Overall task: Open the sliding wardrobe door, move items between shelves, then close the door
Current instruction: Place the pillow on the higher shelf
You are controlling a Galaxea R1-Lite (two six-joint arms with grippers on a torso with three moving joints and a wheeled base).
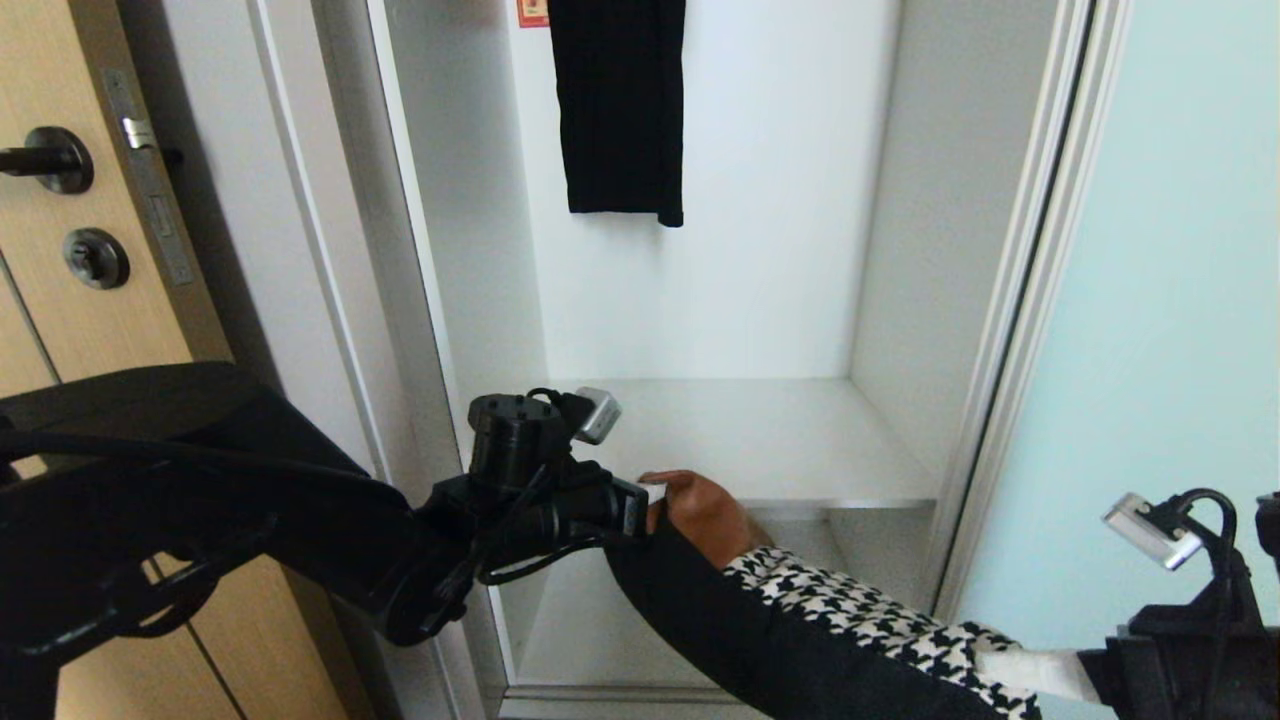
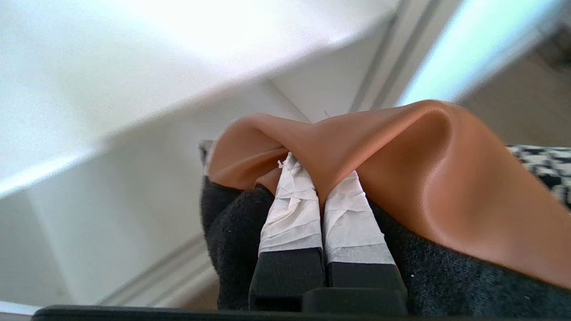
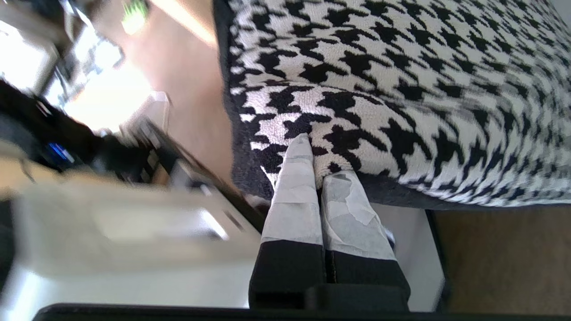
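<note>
Left claw [image 1: 650, 500] pinches bag [image 1: 800, 620] at its tan corner, right claw [image 1: 985, 668] its houndstooth end, held before lower shelf [image 1: 640, 630]. Lift level together onto upper shelf [image 1: 780, 440], avoiding edge.

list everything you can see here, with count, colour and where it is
bag: one, tan leather, black-and-white houndstooth and black underside, held in front of the wardrobe opening below the upper shelf edge
shelves: two seen, white, one above the other inside the wardrobe
sliding wardrobe door: one, pale blue-green frosted glass, slid to the right of the opening
black garment: one, hanging at the wardrobe's back, above the upper shelf
red label: one, at the top of the wardrobe's back wall
wooden door: one, light wood with dark lever handle, far left
left gripper: one, black with white tape, jaws shut on the bag's tan end
right gripper: one, black with white tape, jaws shut on the houndstooth end
</note>
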